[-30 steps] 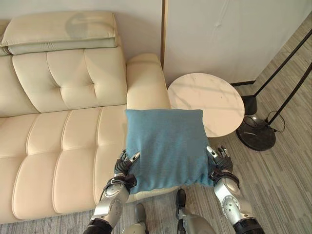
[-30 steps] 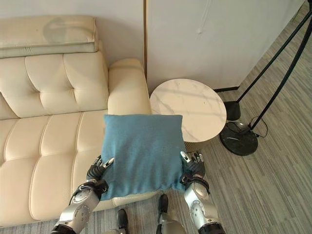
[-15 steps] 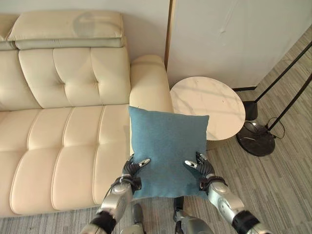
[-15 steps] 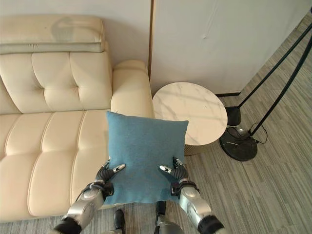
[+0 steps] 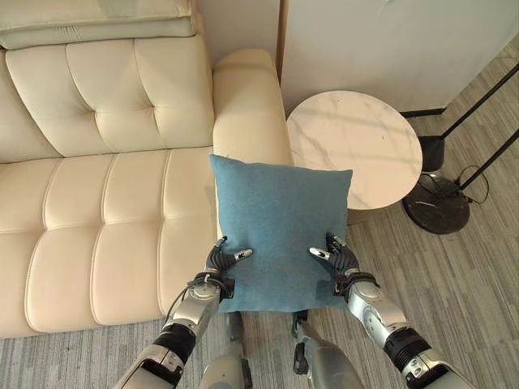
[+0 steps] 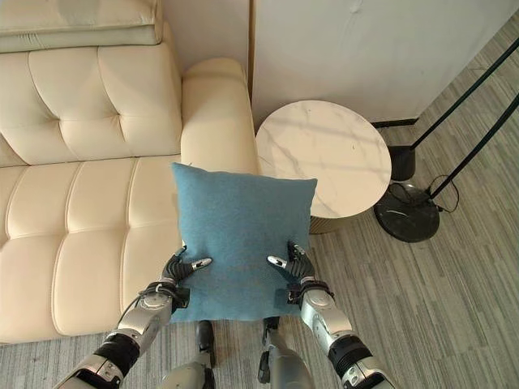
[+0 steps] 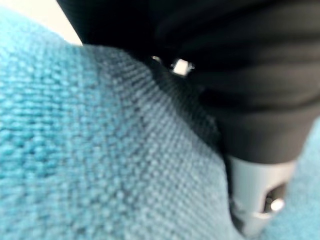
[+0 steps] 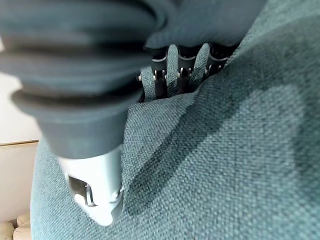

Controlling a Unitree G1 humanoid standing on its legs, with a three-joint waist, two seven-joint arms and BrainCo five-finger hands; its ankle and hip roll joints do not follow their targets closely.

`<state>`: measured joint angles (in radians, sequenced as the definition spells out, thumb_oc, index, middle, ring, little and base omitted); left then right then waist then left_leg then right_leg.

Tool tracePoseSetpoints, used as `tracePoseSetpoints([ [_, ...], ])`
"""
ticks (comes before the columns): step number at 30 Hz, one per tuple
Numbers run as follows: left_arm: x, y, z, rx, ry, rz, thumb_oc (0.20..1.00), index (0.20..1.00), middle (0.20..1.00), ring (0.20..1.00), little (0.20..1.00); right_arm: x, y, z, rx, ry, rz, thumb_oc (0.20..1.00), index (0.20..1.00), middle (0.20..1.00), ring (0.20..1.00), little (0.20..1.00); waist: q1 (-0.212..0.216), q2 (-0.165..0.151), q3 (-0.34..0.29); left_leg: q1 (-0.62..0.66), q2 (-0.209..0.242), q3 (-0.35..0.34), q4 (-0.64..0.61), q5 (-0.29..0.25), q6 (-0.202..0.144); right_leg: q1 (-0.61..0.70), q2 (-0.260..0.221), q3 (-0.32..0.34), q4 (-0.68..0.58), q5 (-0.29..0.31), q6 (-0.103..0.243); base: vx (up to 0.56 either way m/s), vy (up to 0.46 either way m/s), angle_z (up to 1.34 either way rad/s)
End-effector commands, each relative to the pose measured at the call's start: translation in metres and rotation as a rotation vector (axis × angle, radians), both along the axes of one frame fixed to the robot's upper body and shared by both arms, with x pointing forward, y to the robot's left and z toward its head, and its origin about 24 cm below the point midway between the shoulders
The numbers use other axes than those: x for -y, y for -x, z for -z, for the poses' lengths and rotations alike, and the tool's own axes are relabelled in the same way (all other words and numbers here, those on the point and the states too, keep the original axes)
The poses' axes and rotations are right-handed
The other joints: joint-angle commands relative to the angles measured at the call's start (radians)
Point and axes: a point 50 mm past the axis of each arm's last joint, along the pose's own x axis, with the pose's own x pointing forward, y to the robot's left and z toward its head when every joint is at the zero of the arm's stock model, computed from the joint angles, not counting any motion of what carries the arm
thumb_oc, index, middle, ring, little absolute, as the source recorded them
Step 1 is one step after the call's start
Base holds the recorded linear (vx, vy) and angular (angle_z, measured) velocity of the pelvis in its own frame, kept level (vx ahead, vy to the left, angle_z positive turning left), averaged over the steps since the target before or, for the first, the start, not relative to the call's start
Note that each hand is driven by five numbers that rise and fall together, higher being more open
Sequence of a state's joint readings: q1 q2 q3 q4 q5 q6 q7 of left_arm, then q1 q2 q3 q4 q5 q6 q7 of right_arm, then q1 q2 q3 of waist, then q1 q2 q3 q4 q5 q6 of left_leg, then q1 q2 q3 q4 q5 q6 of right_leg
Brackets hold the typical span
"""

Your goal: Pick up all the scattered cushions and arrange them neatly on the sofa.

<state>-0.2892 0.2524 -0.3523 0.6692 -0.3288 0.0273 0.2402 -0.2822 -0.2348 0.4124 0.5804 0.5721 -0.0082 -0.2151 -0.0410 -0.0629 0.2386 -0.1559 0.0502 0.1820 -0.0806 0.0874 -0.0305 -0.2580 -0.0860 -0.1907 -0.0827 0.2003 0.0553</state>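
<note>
Left eye view shows the left robot hand (image 5: pixel 217 267) and the right robot hand (image 5: pixel 340 261) pinching the lower sides of a blue cushion (image 5: pixel 280 231), thumbs now laid on its front face where a second ago they clasped its outer edges. The cushion hangs upright in front of the cream sofa's right armrest, beside a round marble desk (image 5: pixel 357 142), so placing looks close. Both wrist views show fingers (image 8: pixel 182 75) dug into the weave.

Cushion (image 5: pixel 280 227): one, square, blue woven fabric, held flat-on off the floor, over the front edge of the cream sofa (image 5: pixel 97 211) by its armrest end.
</note>
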Motion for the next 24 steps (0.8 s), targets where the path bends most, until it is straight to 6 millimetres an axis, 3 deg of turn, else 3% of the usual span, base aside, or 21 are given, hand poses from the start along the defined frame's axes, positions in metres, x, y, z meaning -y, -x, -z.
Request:
tracePoseSetpoints([
  [1,0.037,-0.006,0.001,-0.016,-0.014,0.15,1.0,1.0,1.0,1.0,1.0,-0.06,0.01,-0.001,-0.018,-0.127,-0.204,1.0,1.0,1.0,1.0,1.0,0.024,-0.003,0.05,-0.005,0.007,-0.012,-0.007,-0.05,-0.015,0.062,-0.051,0.026,0.067,-0.188,0.071,0.0,0.0,0.0],
  [3,0.038,-0.007,0.001,-0.015,-0.018,0.137,1.0,1.0,1.0,1.0,1.0,-0.049,0.004,-0.008,0.044,-0.013,-0.183,1.0,1.0,1.0,1.0,1.0,0.016,-0.004,0.05,-0.006,0.007,-0.011,-0.007,-0.05,-0.014,0.058,-0.051,0.027,0.068,-0.187,0.072,0.0,0.0,0.0],
  [5,0.037,-0.008,0.0,-0.008,-0.015,0.109,1.0,1.0,1.0,1.0,1.0,-0.022,-0.002,-0.016,0.104,0.13,-0.096,1.0,1.0,1.0,1.0,1.0,0.005,-0.006,0.051,-0.005,0.007,-0.009,-0.007,-0.054,-0.011,0.055,-0.05,0.029,0.069,-0.187,0.073,0.0,0.0,0.0],
  [6,0.037,-0.008,0.0,-0.008,-0.015,0.109,1.0,1.0,1.0,1.0,1.0,-0.022,-0.002,-0.016,0.104,0.13,-0.096,1.0,1.0,1.0,1.0,1.0,0.006,-0.006,0.051,-0.005,0.007,-0.008,-0.007,-0.054,-0.011,0.055,-0.05,0.029,0.069,-0.187,0.073,0.0,0.018,0.03],
  [7,0.036,-0.008,-0.001,-0.003,-0.014,0.092,1.0,1.0,1.0,1.0,1.0,-0.001,-0.005,-0.021,0.131,0.222,-0.021,1.0,1.0,1.0,1.0,1.0,-0.001,-0.007,0.051,-0.004,0.006,-0.007,-0.007,-0.056,-0.009,0.054,-0.05,0.03,0.07,-0.185,0.074,0.0,0.0,0.0],
  [8,0.034,-0.008,-0.004,0.016,-0.024,0.068,1.0,1.0,1.0,1.0,1.0,0.036,-0.007,-0.029,0.158,0.412,0.106,1.0,1.0,1.0,1.0,1.0,-0.01,-0.006,0.049,-0.002,0.006,-0.005,-0.007,-0.061,-0.005,0.054,-0.05,0.031,0.068,-0.185,0.077,0.0,0.0,0.0],
  [12,0.029,-0.005,-0.006,0.036,-0.041,0.049,1.0,1.0,1.0,1.0,1.0,0.114,-0.002,-0.054,0.19,0.958,0.367,1.0,1.0,1.0,1.0,1.0,-0.025,-0.002,0.038,0.003,0.002,-0.005,-0.007,-0.077,0.007,0.06,-0.049,0.035,0.063,-0.191,0.08,0.04,0.017,-0.04],
  [13,0.029,-0.005,-0.007,0.042,-0.047,0.051,1.0,1.0,1.0,1.0,1.0,0.119,-0.002,-0.052,0.168,0.999,0.387,1.0,1.0,1.0,1.0,1.0,-0.026,-0.002,0.038,0.002,0.0,-0.008,-0.007,-0.078,0.009,0.059,-0.048,0.037,0.063,-0.192,0.08,0.02,-0.001,-0.1],
  [17,0.028,-0.009,-0.013,0.068,-0.044,0.04,1.0,1.0,1.0,1.0,1.0,0.106,-0.001,-0.034,0.099,0.927,0.358,1.0,1.0,1.0,1.0,1.0,-0.025,-0.003,0.045,-0.002,-0.002,-0.013,-0.007,-0.076,0.011,0.055,-0.045,0.04,0.064,-0.194,0.077,0.0,-0.017,-0.03],
  [18,0.027,-0.007,-0.013,0.069,-0.031,0.033,1.0,1.0,1.0,1.0,1.0,0.077,0.004,-0.013,0.048,0.76,0.28,1.0,1.0,1.0,1.0,1.0,-0.021,-0.003,0.05,-0.002,-0.001,-0.014,-0.007,-0.073,0.01,0.054,-0.044,0.041,0.067,-0.195,0.074,0.01,-0.035,-0.02],
  [21,0.028,-0.004,-0.012,0.067,-0.015,0.038,1.0,1.0,1.0,1.0,1.0,0.051,0.008,0.002,0.009,0.634,0.196,1.0,1.0,1.0,1.0,1.0,-0.017,0.0,0.052,-0.001,-0.001,-0.014,-0.007,-0.072,0.009,0.052,-0.043,0.04,0.071,-0.197,0.072,0.0,-0.012,0.0],
  [24,0.028,-0.002,-0.013,0.071,0.009,0.029,1.0,1.0,1.0,1.0,1.0,0.026,0.007,0.002,0.028,0.48,0.157,1.0,1.0,1.0,1.0,1.0,-0.013,0.009,0.055,0.002,-0.004,-0.012,-0.007,-0.071,0.007,0.051,-0.044,0.036,0.073,-0.195,0.073,0.0,0.0,0.0],
])
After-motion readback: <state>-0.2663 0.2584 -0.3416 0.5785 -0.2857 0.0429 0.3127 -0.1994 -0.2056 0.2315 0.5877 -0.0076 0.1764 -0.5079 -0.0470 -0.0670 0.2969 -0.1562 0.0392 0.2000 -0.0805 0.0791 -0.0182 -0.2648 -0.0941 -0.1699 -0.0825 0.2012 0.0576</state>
